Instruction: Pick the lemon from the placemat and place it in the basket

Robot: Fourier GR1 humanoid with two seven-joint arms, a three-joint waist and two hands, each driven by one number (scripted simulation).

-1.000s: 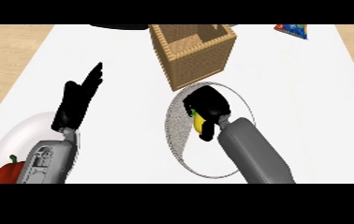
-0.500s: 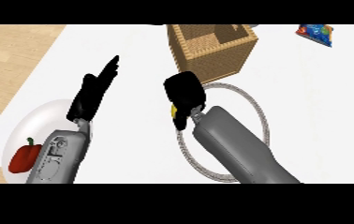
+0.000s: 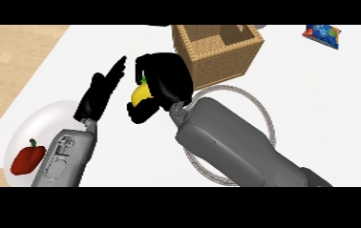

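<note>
A yellow lemon [image 3: 142, 93] shows between the curled fingers and thumb of my right hand [image 3: 164, 81], which is shut on it and held above the white counter, left of the placemat. The round grey-rimmed placemat [image 3: 258, 107] lies mostly under my right forearm. A square wicker basket [image 3: 219, 49] stands just behind and to the right of the hand, its opening facing up. My left hand [image 3: 102, 90] stays open, fingers straight and pointing up, close to the left of the lemon.
A white plate [image 3: 44, 118] at the lower left holds a red bell pepper [image 3: 29, 159]. A blue snack bag [image 3: 323, 34] lies at the far right back. Wooden surface [image 3: 25, 50] borders the white counter on the left.
My right hand has lifted the lemon off the placemat and moved it left and up toward my left hand. The left hand has kept its pose.
</note>
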